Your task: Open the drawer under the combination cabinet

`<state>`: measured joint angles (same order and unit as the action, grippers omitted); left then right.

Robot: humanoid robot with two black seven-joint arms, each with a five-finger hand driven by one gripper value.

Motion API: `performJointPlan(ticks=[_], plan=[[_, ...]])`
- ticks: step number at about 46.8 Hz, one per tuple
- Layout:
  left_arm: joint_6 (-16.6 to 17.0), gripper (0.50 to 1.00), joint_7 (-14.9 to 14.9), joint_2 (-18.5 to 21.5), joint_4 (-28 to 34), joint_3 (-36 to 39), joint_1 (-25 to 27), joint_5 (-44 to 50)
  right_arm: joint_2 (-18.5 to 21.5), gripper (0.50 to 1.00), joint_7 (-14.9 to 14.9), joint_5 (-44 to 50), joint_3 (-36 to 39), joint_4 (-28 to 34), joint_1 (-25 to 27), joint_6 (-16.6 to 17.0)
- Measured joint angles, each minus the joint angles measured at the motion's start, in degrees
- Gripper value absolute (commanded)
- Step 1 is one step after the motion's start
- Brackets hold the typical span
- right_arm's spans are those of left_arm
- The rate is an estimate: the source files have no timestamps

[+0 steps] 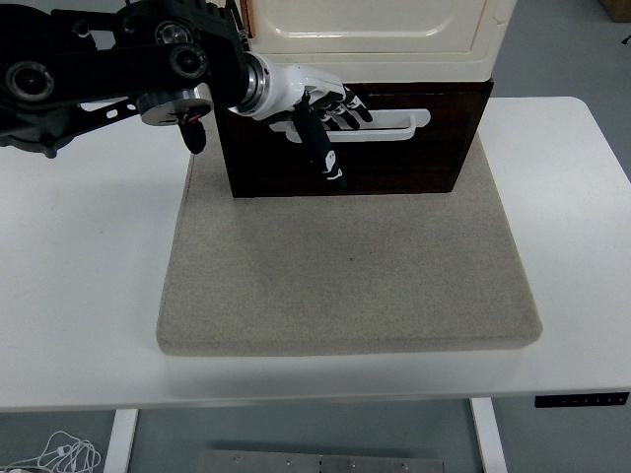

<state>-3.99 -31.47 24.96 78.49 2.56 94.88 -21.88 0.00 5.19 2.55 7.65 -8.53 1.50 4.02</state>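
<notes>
Your left robot hand (320,108) sits at the left end of the white handle, its fingers (347,104) curled into the handle's slot and the black thumb hanging down over the drawer face, so it looks hooked on, though you cannot see how firm the hold is. Beneath it and toward you from it lies the grey mat (345,266), and around the mat spreads the white tabletop. Above it sits the cream combination cabinet (375,34); directly behind it is the dark drawer (414,158), apparently shut. The handle (389,123) runs off to its right. You are at the grasp stage; next comes a straight pull toward you.
</notes>
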Motion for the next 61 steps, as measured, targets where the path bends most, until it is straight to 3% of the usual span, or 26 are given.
performJointPlan(ticks=[44, 61], plan=[[-13.5, 1.0, -0.1, 0.3, -0.4, -3.2, 0.3, 0.8, 0.0, 0.926, 0.0, 0.0, 0.0, 0.0, 0.0, 0.0], [-16.3, 1.0, -0.1, 0.3, -0.2, -3.9, 0.2, 1.0, 0.0, 0.926, 0.0, 0.0, 0.0, 0.0, 0.0, 0.0]])
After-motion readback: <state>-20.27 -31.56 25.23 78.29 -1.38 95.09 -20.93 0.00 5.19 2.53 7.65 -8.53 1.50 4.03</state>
